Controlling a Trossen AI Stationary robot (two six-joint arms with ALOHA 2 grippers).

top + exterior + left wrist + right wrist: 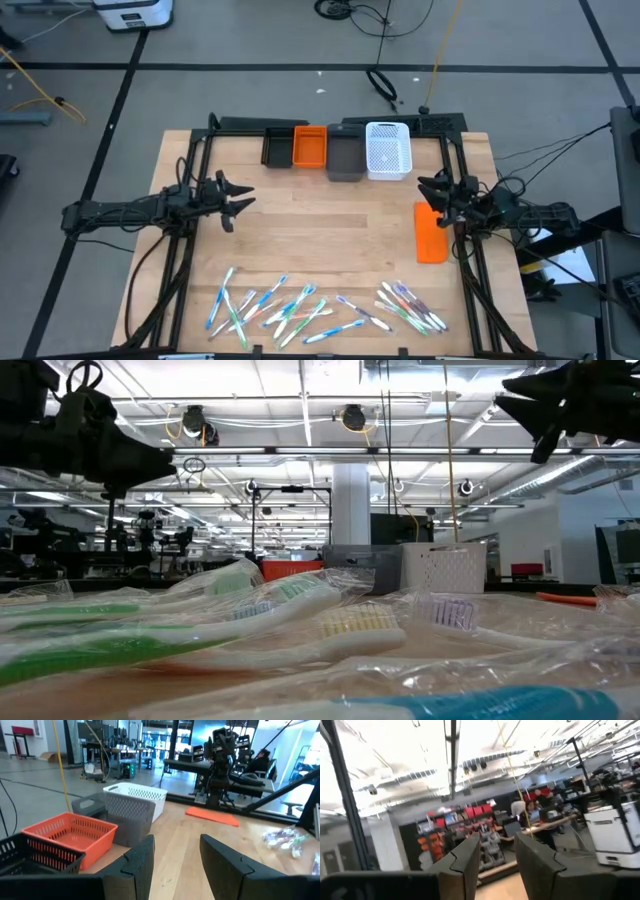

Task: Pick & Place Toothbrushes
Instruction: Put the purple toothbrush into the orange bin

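Two dark arms are reaching in over the wooden table (330, 235) from its sides. In the high view, the left gripper (238, 202) is sitting at about nine o'clock, stretched out flat and pointing toward three o'clock. Its fingers (142, 865) are standing a little apart and are holding nothing. The right gripper (432, 190) is moving at about three o'clock, pointing toward nine o'clock, beside the flat orange block (430, 233). Its fingers (465, 860) are partly apart too, with nothing between them, and its wrist view is looking up toward the ceiling.

Many toothbrushes (320, 305) are lying flat along the table edge at six o'clock, well apart from both grippers. They are in two loose heaps. In the bigger heap at about seven o'clock, most are lying with their long sides running from seven o'clock up toward one o'clock. In the smaller heap at about five o'clock, they are running from ten o'clock down toward four o'clock.

Four bins are sitting in a row at twelve o'clock: a black bin (277, 147), an orange bin (309, 146), a gray bin (345, 156) and a white bin (388, 150).
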